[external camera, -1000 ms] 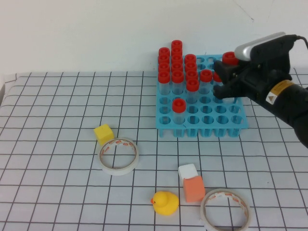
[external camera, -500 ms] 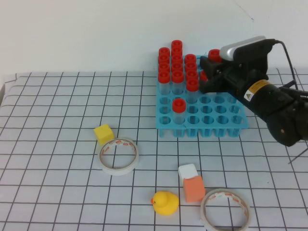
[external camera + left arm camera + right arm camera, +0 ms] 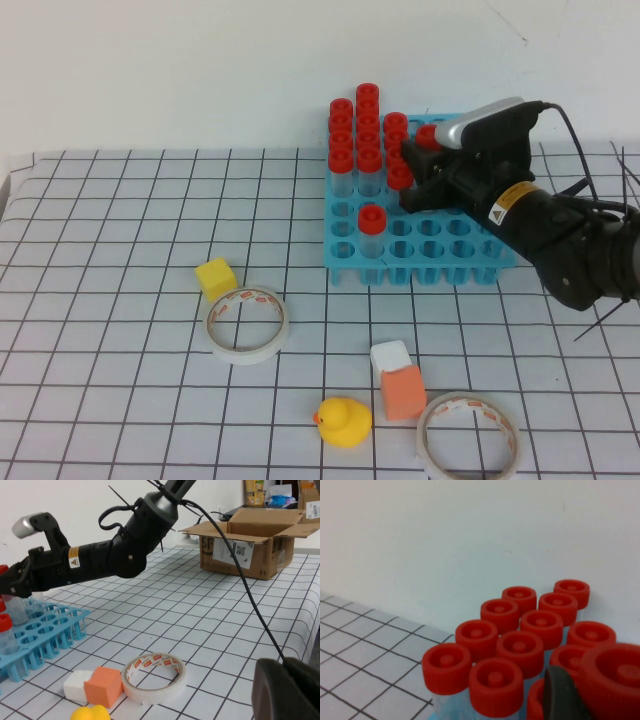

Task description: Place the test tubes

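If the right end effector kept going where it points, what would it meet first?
Probably the racked tubes: the right end effector, gripping a tube over the rack, points at that cluster. Depth unclear. Left end effector is shut, off to the side.

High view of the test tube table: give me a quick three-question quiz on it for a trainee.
1. True or false: the right gripper, above the blue plastic rack, is shut on a red-capped test tube.
2. Which sits closest to the yellow rubber duck? A: orange foam cube. B: yellow cube. C: cardboard box.
3. Fill in: the left gripper, parked outside the high view, is ____ (open or shut).
Key: 1 true; 2 A; 3 shut.
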`<state>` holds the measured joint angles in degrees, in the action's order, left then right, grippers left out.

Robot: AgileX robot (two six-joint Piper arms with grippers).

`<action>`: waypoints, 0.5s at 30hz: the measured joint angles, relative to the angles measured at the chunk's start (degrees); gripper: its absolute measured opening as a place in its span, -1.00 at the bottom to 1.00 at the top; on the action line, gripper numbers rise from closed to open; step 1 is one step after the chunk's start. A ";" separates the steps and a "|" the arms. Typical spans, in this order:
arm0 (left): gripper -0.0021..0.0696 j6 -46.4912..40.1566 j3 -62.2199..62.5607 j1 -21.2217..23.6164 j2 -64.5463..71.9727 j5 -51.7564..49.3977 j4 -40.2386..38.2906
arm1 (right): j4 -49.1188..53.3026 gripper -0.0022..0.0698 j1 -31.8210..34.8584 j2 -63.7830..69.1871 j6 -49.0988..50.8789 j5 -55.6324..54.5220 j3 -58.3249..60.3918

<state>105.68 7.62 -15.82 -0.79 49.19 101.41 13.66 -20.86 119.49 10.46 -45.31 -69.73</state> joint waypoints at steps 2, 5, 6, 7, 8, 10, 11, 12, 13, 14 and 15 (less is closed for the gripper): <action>-0.95 0.00 0.00 0.00 0.00 0.00 0.00 | 0.39 -0.20 0.00 0.26 0.00 -0.61 -0.03; -0.95 0.00 0.00 0.00 0.00 0.00 0.00 | 0.39 -0.20 0.00 0.98 0.00 -1.98 -0.10; -0.95 0.00 0.00 0.00 0.00 0.00 0.00 | 0.39 -0.20 0.00 1.29 0.00 -2.10 -0.10; -0.95 0.00 0.00 0.00 0.00 0.00 0.00 | 0.39 -0.20 0.00 1.61 0.00 -2.23 -0.10; -0.95 0.00 0.00 0.00 0.00 0.00 0.00 | 0.39 -0.20 0.00 1.85 -0.11 -2.57 -0.10; -0.95 0.00 0.00 0.00 0.00 0.00 0.00 | 0.39 -0.20 0.00 2.08 -0.21 -3.33 -0.10; -0.95 0.00 0.00 0.00 0.00 0.00 0.00 | 0.39 -0.20 0.00 2.20 -0.21 -3.46 -0.10; -0.95 0.00 0.00 0.00 0.00 0.00 0.00 | 0.39 -0.20 0.00 2.20 -0.25 -3.69 -0.10; -0.95 0.00 0.00 0.00 0.00 0.00 0.00 | 0.39 -0.20 0.00 2.21 -0.35 -3.77 -0.10; -0.95 0.00 0.00 0.00 0.00 0.00 0.00 | 0.25 -0.20 0.00 2.31 -0.34 -3.86 -0.10; -0.95 0.00 0.00 0.00 0.00 0.00 0.00 | -0.10 -0.20 0.00 2.31 -0.34 -3.86 -0.10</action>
<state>105.68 7.62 -15.82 -0.79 49.19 101.41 13.56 -20.86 121.80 10.11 -49.17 -69.84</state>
